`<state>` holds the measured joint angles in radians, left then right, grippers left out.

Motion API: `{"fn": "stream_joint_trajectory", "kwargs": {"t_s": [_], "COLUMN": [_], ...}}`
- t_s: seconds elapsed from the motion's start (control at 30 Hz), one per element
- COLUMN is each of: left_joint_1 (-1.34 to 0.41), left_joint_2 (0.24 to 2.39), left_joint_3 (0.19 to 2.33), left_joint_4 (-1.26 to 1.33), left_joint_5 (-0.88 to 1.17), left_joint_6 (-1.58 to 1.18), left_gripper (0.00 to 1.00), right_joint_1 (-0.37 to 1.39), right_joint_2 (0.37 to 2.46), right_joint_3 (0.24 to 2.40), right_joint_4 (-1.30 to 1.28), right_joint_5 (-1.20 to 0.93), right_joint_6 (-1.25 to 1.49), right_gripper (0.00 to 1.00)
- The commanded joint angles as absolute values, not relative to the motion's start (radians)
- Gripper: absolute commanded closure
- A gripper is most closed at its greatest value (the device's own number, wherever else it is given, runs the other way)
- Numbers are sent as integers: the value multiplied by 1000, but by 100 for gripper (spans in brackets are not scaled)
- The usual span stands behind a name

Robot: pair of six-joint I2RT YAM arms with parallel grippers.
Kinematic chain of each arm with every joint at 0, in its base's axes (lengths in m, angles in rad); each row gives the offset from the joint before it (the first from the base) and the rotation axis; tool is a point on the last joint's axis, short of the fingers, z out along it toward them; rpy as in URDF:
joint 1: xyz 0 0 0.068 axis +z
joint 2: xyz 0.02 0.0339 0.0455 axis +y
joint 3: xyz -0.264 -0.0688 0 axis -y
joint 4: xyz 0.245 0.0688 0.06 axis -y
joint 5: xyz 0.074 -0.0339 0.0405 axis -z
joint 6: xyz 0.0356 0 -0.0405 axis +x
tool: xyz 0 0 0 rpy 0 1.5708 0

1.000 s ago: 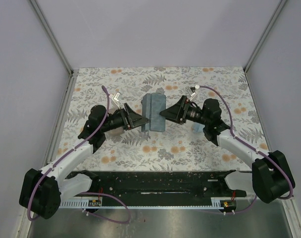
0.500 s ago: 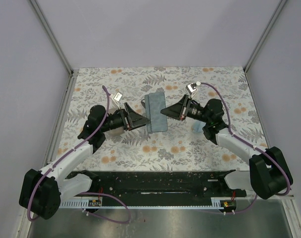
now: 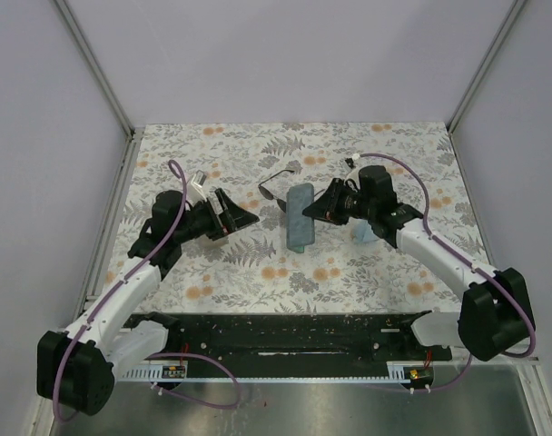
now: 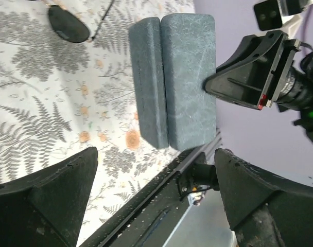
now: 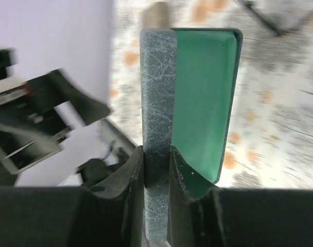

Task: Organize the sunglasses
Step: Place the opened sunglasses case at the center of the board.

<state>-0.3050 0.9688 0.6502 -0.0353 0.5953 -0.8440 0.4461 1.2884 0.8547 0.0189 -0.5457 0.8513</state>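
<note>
One black wire-framed pair of sunglasses (image 4: 68, 23) is lying on the counter (image 3: 258, 272) just behind the teal case (image 3: 300, 218). The right tool (image 5: 156, 159) is clamping one case wall, green lining showing; the left tool (image 3: 247, 219) is hovering nearby, spread apart. I'm judging the step is calling for a steady, level case.

The teal case (image 5: 156, 87) has a mottled, leathery matt shell and smooth green lining; fingers (image 5: 190, 188) matt black plastic
</note>
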Motion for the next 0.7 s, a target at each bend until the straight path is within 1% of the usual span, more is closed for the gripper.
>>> {"fn": "stream_joint_trajectory", "kwargs": {"t_s": [0.0,0.13,0.23,0.37,0.4,0.5,0.53,0.67], "left_joint_1": [-302,-302,-302,-304,-302,-302,-302,-302], "left_joint_2": [956,968,960,951,947,946,948,959], "left_joint_3": [687,672,669,669,669,664,663,663], "left_joint_4": [-141,-132,-143,-169,-173,-173,-170,-161], "left_joint_5": [486,497,488,471,468,475,479,486], "left_joint_6": [-764,-758,-744,-726,-723,-716,-716,-715], "left_gripper": [1,1,1,1,1,1,1,1], "right_joint_1": [498,580,618,655,664,673,675,673], "right_joint_2": [1373,1480,1569,1678,1693,1709,1703,1648], "right_joint_3": [1018,1161,1250,1342,1354,1370,1365,1315], "right_joint_4": [-438,-616,-690,-758,-761,-738,-717,-594], "right_joint_5": [-243,-25,47,124,120,43,8,-162], "right_joint_6": [609,549,523,508,505,492,492,509], "right_gripper": [100,96,90,86,79,45,38,28]}}
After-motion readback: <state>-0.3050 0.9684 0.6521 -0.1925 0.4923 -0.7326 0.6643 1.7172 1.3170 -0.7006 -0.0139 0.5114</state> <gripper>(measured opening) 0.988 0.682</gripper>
